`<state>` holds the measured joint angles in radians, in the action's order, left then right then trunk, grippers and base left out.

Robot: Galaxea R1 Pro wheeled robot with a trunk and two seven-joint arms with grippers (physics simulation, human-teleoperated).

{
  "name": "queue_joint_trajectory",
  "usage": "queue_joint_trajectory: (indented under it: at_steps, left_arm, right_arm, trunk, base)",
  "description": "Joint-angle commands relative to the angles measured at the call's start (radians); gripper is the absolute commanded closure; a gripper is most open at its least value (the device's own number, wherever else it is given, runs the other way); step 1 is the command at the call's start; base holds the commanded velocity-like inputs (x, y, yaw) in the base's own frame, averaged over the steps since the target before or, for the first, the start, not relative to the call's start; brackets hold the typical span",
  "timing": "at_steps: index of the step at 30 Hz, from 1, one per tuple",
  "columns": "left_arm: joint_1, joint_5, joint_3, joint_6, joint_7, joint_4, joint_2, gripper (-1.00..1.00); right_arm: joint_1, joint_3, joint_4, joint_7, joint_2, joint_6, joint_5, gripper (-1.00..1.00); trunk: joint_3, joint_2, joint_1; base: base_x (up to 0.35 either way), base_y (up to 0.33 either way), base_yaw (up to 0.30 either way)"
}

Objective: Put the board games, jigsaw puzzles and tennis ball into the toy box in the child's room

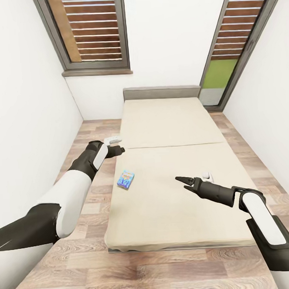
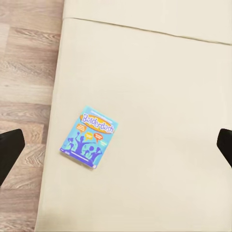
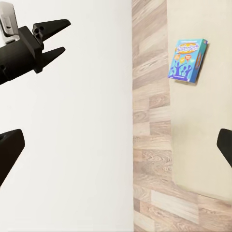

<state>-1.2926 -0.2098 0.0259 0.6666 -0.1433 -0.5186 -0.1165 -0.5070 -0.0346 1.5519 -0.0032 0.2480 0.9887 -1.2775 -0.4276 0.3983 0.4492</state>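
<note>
Head view looks down the length of the bed (image 1: 173, 131) — plain beige mattress, low grey headboard at the far end against the white wall, wood plank floor (image 1: 90, 134) along both sides. One small blue board game (image 1: 125, 179) lies flat on the mattress near the bed's left edge, roughly midway along it, printed face up. The left hand (image 1: 119, 150) hangs over the floor just beside that same edge, a little farther toward the headboard than the game and apart from it; from the left wrist view its two dark fingertips stand wide apart with the game between them and nothing gripped. The right hand (image 1: 180, 180) hovers above the mattress, on the game's right and well apart from it, its fingers wide apart and empty. Two tall grey-framed windows (image 1: 90, 31) flank the wall behind the headboard.
</note>
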Motion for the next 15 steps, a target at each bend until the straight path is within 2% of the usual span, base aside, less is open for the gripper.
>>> queue_joint_trajectory:
  at_steps: [1, 9, 15]
  left_arm:
    - [-0.001, -0.01, 0.002, 0.004, -0.008, -0.001, -0.001, -1.0]
    - [0.0, -0.01, 0.003, 0.004, -0.008, -0.003, 0.0, -1.0]
    - [0.001, -0.01, 0.002, 0.003, -0.008, -0.003, 0.0, -1.0]
  right_arm:
    - [-0.001, -0.001, 0.001, -0.001, 0.001, 0.002, 0.0, -1.0]
    - [-0.001, -0.001, 0.001, -0.001, -0.003, 0.002, 0.0, -1.0]
    - [-0.001, -0.001, 0.001, -0.001, -0.004, 0.002, 0.0, -1.0]
  trunk:
    - [-0.002, 0.002, 0.001]
    - [-0.002, 0.002, 0.001]
    - [-0.002, 0.002, 0.001]
  base:
    - [0.081, 0.016, 0.0]
    - [0.047, 0.007, 0.0]
    - [0.179, 0.061, 0.0]
